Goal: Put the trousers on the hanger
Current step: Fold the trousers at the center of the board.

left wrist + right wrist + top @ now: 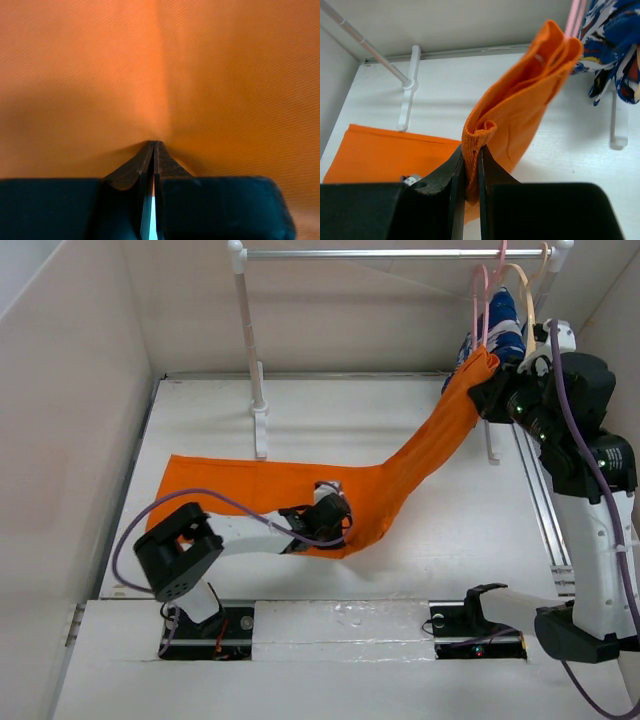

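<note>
At the right gripper point(471, 152), I see the jaws nearly closed, pinching a folded edge of the trousers point(420, 455), which is raised just beside the hanger point(575, 16) on the rail point(400, 254). My left gripper point(153, 146) is fully closed, nipping up a small peak of the trousers on the table point(400, 560). From there the trousers lie flat to the left and climb rightward, ending near a blue-and-white garment point(503, 325).

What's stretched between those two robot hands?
The orange trousers: the cloth runs from the left hand up to the right hand, seen in the top view.
</note>
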